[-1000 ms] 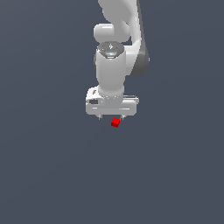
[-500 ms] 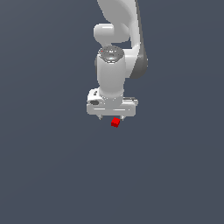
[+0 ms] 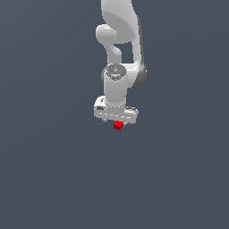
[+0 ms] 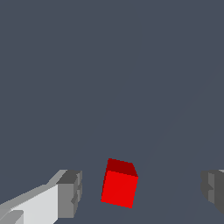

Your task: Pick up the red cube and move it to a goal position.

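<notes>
The red cube is a tiny bright block resting on the flat dark grey floor. Directly over it hangs my white gripper, with its fingertips still well above the cube. In the wrist view the red cube lies between the two grey finger pads, nearer to one pad than the other, with a clear gap on each side. My gripper is open and nothing touches the cube.
Plain dark grey floor runs on all sides, with no other object in either view. The white arm rises from the hand to the exterior view's top edge.
The hand has sunk slightly toward the cube and the arm above it has shifted posture. The cube has not moved.
</notes>
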Controlling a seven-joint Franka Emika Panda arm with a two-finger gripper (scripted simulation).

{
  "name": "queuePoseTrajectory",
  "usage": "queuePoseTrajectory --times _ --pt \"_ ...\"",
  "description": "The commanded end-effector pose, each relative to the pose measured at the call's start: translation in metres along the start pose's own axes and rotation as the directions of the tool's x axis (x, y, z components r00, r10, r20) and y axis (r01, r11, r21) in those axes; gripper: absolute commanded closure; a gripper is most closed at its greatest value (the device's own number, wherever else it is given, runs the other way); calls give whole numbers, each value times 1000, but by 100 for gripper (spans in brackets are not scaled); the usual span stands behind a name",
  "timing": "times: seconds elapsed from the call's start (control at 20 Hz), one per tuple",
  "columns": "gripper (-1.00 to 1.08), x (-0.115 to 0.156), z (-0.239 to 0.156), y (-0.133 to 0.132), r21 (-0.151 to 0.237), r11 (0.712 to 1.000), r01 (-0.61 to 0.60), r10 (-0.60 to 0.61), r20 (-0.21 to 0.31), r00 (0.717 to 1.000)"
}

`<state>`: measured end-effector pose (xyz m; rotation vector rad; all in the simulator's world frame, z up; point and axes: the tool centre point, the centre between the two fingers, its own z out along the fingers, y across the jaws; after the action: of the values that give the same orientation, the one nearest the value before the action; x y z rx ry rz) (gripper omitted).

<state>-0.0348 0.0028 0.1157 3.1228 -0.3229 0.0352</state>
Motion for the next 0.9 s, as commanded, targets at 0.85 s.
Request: queuePoseTrajectory --times 0.85 --pt "-92 -54 98 -11 -7 975 -223 223 22 975"
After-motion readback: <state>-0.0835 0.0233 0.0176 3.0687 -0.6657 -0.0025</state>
